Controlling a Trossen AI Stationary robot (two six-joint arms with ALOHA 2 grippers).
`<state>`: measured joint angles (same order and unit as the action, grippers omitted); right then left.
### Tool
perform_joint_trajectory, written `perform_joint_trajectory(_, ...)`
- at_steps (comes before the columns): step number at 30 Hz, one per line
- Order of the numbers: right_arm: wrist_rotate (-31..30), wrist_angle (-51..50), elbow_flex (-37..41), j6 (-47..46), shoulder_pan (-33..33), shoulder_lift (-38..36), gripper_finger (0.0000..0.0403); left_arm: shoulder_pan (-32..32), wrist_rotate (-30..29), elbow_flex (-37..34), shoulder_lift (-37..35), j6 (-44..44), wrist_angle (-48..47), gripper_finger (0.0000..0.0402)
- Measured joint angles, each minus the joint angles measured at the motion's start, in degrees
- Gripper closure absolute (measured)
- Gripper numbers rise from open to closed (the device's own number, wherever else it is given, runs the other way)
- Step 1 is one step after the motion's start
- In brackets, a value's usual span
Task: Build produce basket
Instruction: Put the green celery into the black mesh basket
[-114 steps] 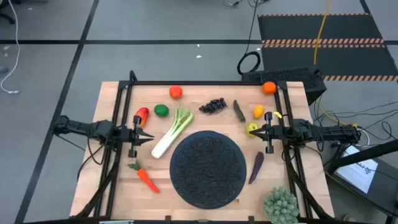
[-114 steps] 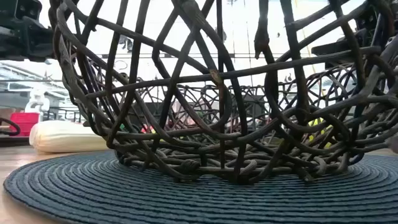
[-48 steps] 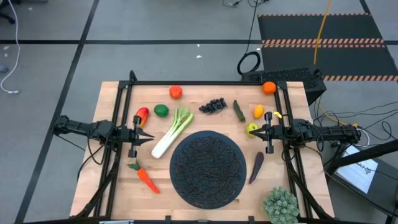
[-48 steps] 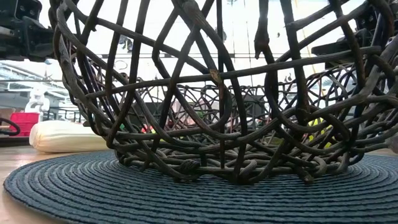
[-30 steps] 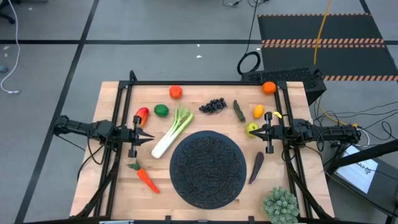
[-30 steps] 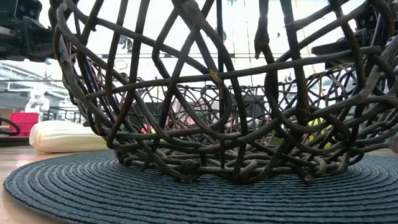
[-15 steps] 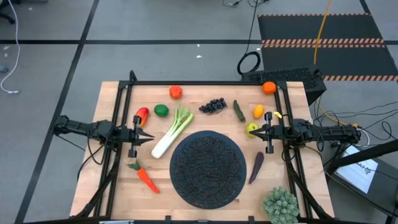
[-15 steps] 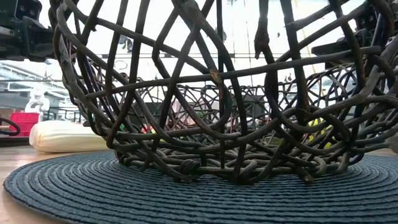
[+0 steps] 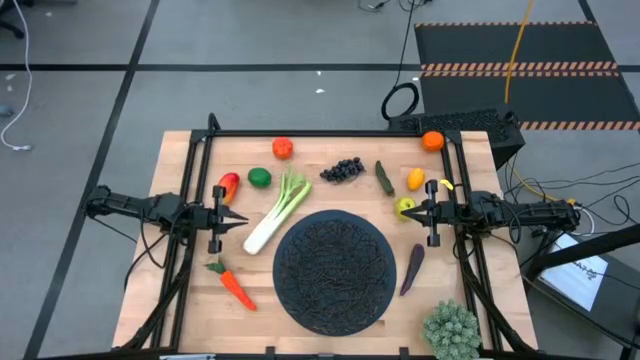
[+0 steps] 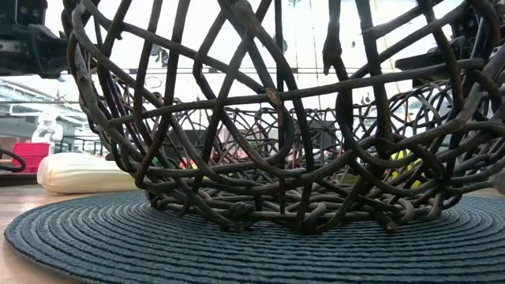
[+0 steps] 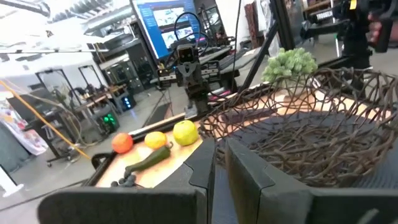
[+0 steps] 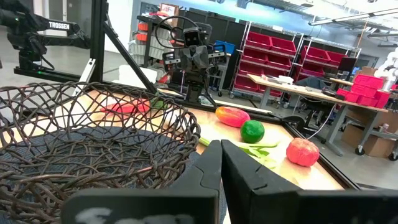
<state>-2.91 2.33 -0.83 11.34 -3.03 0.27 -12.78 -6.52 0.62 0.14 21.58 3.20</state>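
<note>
Wooden table (image 9: 180,300) (grey floor (image 9: 80,120) around)

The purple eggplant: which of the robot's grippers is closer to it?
Right. The right gripper hangs just past the eggplant on its side of the basket; the left gripper is across the basket.

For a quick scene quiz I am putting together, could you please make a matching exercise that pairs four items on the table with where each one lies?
Things:
1. carrot
2. eggplant
3. grapes
4. orange

Places:
A. far right corner of the table
B. just right of the basket
C. near left, beside the basket
D. beyond the basket, mid-table

Pairs: 1-C, 2-B, 3-D, 4-A
</note>
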Motion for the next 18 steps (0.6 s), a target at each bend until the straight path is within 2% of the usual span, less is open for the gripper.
perform_joint_trajectory(8, 0.0, 0.0, 0.0, -2.4, 0.0, 0.0, 0.0403, 0.0, 0.0, 0.0, 0.0, -0.1, 0.2, 0.0360)
perform_joint_trajectory(16, 0.0, 2.8, -0.1, -16.0, 0.0, 0.0, 0.0403, 0.0, 0.0, 0.0, 0.0, -8.6, 0.3, 0.0360)
perform_joint_trajectory(18, 0.0, 3.1, -1.1, -14.9, 0.0, 0.0, 0.0403, 0.0, 0.0, 0.0, 0.0, -10.2, 0.4, 0.0360)
